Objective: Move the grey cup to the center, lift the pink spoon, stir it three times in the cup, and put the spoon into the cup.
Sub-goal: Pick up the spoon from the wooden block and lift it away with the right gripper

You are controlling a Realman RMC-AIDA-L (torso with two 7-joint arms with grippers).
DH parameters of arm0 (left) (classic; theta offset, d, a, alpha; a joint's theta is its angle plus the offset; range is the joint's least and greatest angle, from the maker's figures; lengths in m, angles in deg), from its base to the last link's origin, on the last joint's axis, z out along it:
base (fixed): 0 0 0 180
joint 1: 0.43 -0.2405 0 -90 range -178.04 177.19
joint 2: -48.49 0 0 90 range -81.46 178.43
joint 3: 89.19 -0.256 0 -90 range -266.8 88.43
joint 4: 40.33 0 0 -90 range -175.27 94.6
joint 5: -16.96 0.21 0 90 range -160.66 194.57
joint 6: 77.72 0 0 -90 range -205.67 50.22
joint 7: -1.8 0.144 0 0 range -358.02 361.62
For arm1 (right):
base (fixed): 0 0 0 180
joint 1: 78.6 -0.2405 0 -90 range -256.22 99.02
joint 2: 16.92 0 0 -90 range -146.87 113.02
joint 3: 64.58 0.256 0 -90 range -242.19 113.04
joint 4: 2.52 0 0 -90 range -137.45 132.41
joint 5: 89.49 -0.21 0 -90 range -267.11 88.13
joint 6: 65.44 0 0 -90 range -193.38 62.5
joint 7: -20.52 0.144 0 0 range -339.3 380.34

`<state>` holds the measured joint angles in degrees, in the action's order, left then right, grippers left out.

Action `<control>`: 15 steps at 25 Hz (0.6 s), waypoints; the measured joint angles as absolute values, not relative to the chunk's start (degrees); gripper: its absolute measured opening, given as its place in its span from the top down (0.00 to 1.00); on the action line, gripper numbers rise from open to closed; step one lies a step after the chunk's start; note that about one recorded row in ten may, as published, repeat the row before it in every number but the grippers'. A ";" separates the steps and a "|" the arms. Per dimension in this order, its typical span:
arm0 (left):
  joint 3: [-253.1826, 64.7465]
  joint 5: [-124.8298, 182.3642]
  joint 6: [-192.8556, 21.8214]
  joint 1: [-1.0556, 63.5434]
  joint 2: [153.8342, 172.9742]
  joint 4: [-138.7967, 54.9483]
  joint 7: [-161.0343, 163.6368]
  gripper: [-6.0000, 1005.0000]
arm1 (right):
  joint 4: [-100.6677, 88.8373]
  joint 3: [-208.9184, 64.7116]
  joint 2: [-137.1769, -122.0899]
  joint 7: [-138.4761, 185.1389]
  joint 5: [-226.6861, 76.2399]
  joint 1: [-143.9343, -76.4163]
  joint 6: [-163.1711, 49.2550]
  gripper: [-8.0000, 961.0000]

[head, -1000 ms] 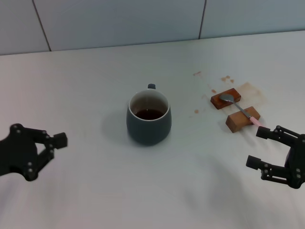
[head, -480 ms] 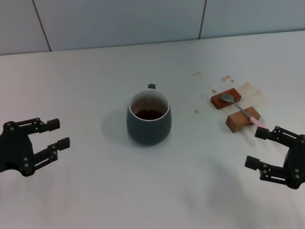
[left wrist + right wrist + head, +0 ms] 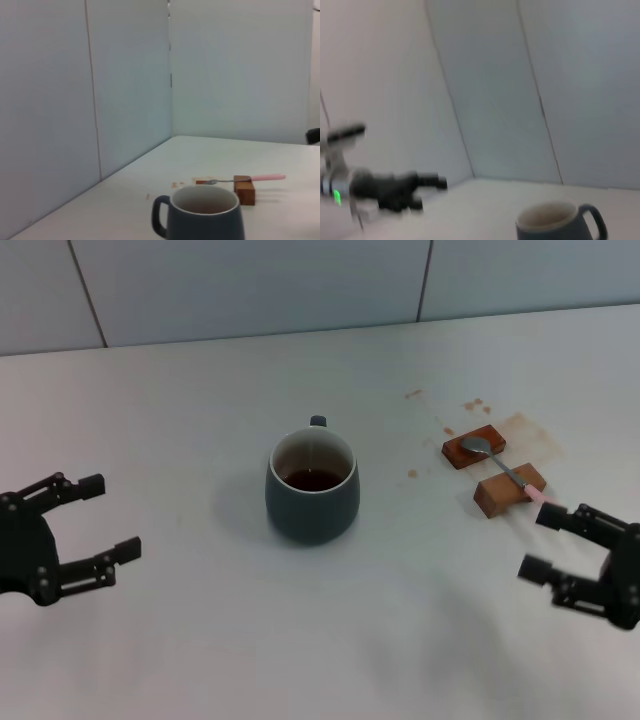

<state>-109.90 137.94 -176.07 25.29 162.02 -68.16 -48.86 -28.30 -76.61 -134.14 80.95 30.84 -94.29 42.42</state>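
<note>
The grey cup (image 3: 312,486) stands upright mid-table with brown liquid inside, its handle to the far side. It also shows in the left wrist view (image 3: 202,214) and the right wrist view (image 3: 560,223). The pink spoon (image 3: 505,471) lies across two brown wooden blocks (image 3: 492,468) to the right of the cup; it shows in the left wrist view too (image 3: 250,178). My left gripper (image 3: 108,519) is open and empty, well left of the cup. My right gripper (image 3: 542,542) is open and empty, just in front of the spoon's pink handle end.
Brown stains (image 3: 520,427) mark the white table around the blocks. A pale tiled wall (image 3: 300,285) runs along the far edge. The left gripper also shows far off in the right wrist view (image 3: 427,189).
My left gripper has opened wider and drawn back to the left, away from the cup. My right gripper has shifted slightly. The cup and spoon have not moved.
</note>
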 joint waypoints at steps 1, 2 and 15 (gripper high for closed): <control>-109.38 137.88 -175.78 25.18 162.08 -68.29 -48.87 0.17 | -27.02 -76.10 -133.90 84.15 29.79 -94.10 43.22 0.14; -108.62 137.82 -175.55 25.04 162.22 -68.36 -48.85 0.14 | -25.68 -75.45 -133.66 87.15 28.89 -93.91 43.84 0.14; -105.72 135.82 -177.32 23.48 162.45 -68.48 -48.00 0.15 | -13.66 -58.01 -134.41 136.27 25.21 -87.18 39.88 0.14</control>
<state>-105.72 135.82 -177.32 23.48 162.45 -68.48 -48.00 -13.66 -58.01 -134.41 136.27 25.21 -87.18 39.88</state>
